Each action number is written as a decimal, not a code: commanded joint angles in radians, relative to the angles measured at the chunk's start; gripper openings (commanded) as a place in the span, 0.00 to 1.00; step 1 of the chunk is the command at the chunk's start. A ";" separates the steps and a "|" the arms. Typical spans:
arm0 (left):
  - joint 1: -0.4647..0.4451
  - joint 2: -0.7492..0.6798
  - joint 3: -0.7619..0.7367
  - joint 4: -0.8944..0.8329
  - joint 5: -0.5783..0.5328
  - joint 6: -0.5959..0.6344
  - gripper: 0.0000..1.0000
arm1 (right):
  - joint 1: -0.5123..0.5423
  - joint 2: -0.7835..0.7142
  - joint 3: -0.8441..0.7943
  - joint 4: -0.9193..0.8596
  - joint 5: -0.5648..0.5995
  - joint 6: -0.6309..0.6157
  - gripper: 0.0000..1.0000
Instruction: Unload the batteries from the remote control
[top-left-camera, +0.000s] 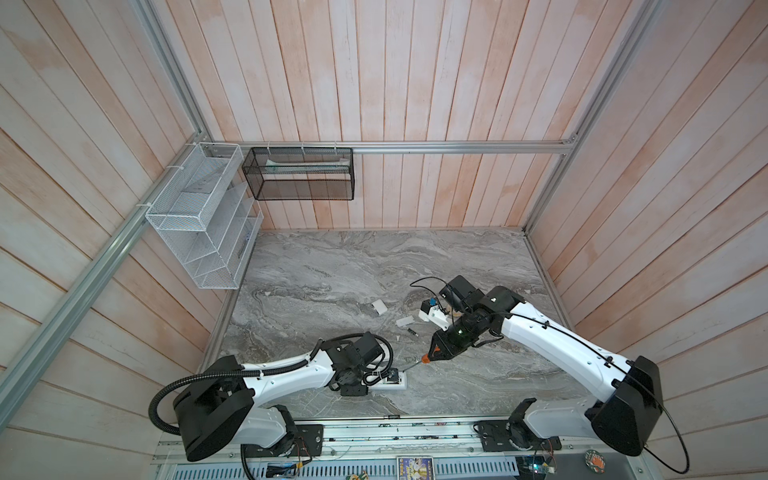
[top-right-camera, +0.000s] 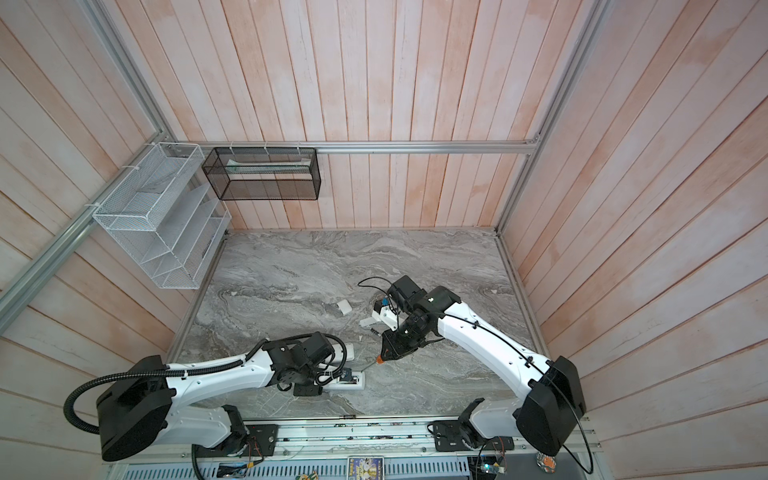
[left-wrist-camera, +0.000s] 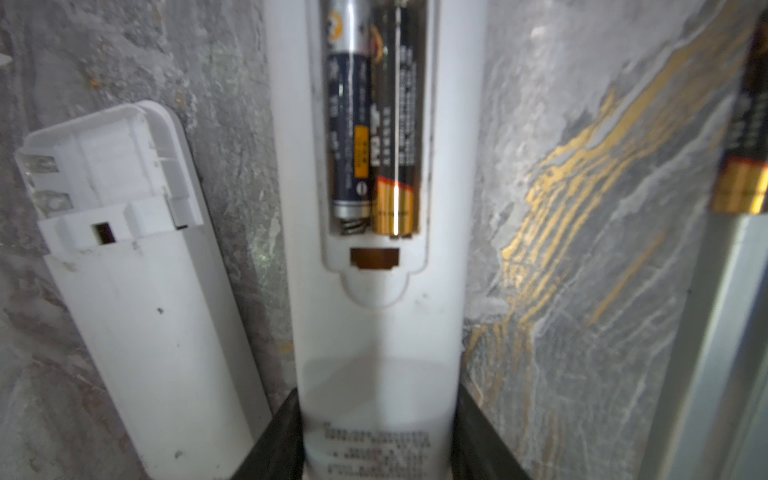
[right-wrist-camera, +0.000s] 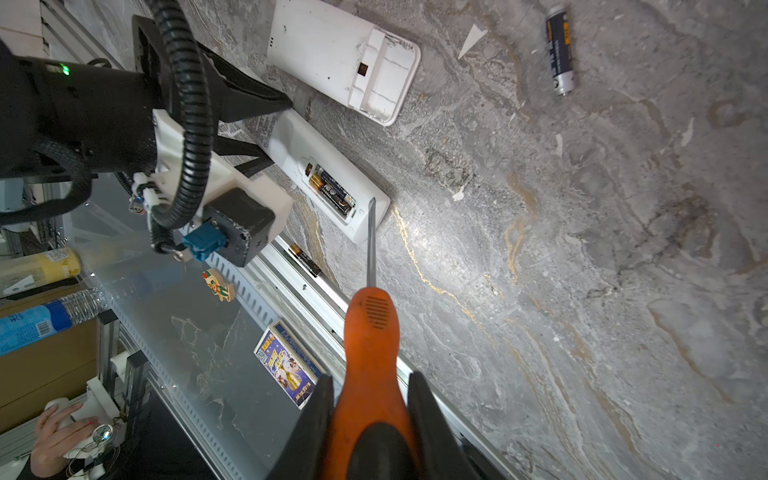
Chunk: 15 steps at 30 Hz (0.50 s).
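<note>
On the marbled table (top-left-camera: 457, 266), the remote control (top-left-camera: 395, 381) was laid at about 6 o'clock in both top views, back upward, its long axis running 9 to 3 o'clock. Its 9 o'clock end was clenched between the jaws of the left gripper (left-wrist-camera: 380, 440). A second remote (left-wrist-camera: 137, 324), its bay open, was laid just beside it. A screwdriver (right-wrist-camera: 370, 332) was grasped by its orange handle in the right gripper (right-wrist-camera: 371, 386), the blade pointed toward 8 o'clock with its tip over the remote control's 3 o'clock end; contact could not be told. Two white covers (top-left-camera: 379, 306) were left near the table's middle. Two batteries (left-wrist-camera: 374, 137) were seated side by side in the open bay, lengthwise along the remote control, the gold band of one turned toward 9 o'clock. A loose battery (top-left-camera: 412, 331) was laid near the covers, and a stray battery (right-wrist-camera: 305, 259) by the table's 6 o'clock edge, lengthwise along it.
</note>
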 joint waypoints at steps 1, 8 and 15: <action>0.000 0.042 -0.025 -0.029 -0.045 -0.003 0.10 | 0.025 0.011 0.032 -0.011 -0.001 -0.037 0.00; 0.000 0.044 -0.024 -0.030 -0.044 -0.002 0.10 | 0.065 -0.025 0.072 -0.013 -0.004 -0.062 0.00; 0.000 0.045 -0.024 -0.032 -0.045 -0.003 0.10 | 0.072 -0.046 0.062 -0.054 -0.002 -0.085 0.00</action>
